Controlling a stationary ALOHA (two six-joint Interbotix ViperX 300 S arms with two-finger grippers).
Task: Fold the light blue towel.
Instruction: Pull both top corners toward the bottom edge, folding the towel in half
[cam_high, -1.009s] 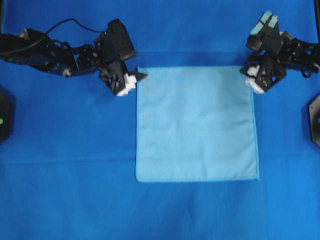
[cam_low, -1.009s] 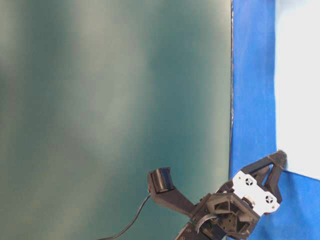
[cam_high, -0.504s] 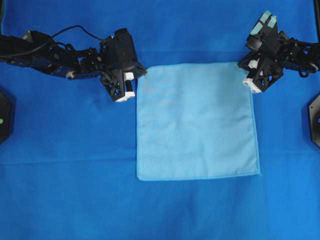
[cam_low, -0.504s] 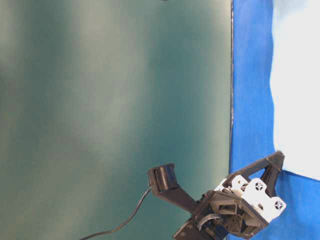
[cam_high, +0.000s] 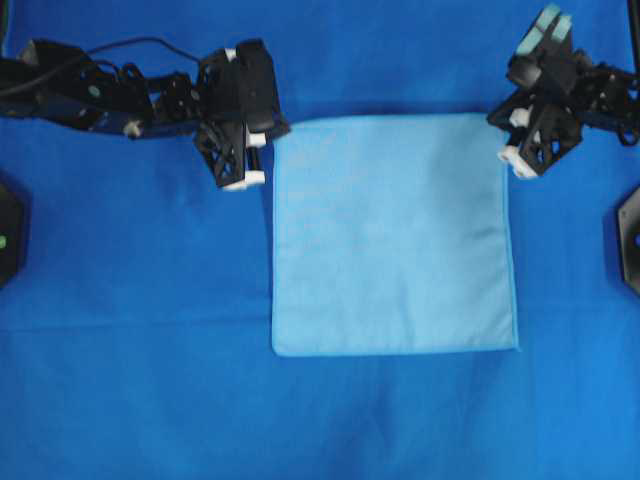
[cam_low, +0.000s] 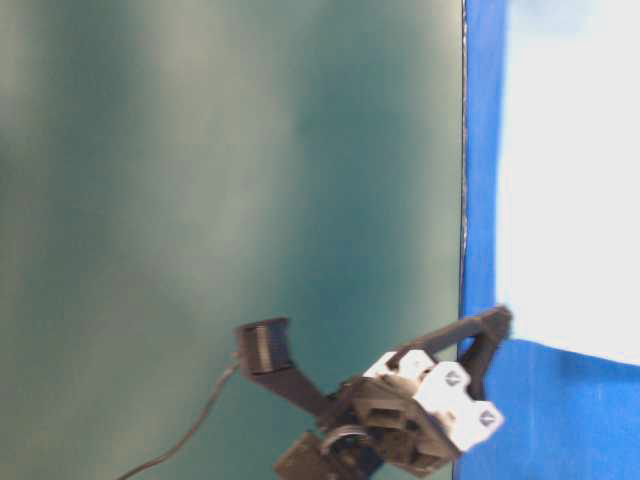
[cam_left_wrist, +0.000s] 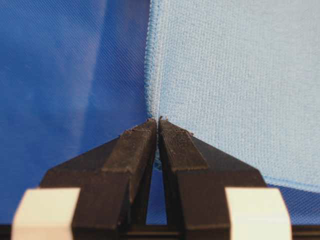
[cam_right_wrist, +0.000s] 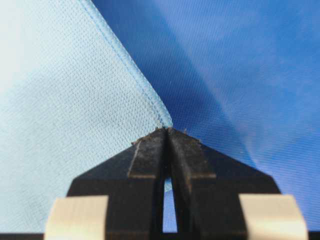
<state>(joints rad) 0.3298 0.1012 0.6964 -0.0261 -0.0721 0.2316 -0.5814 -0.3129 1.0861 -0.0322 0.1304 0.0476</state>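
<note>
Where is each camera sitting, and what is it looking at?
Overhead: above, looking down at the light blue towel, both arms, left gripper and right gripper.
Table-level: low, side-on; one gripper, which one I cannot tell, at the towel's edge.
Left wrist: behind the shut fingers, pinching a towel corner.
Right wrist: the same, fingers on another corner.
Shared: every view shows the towel on the blue sheet.
</note>
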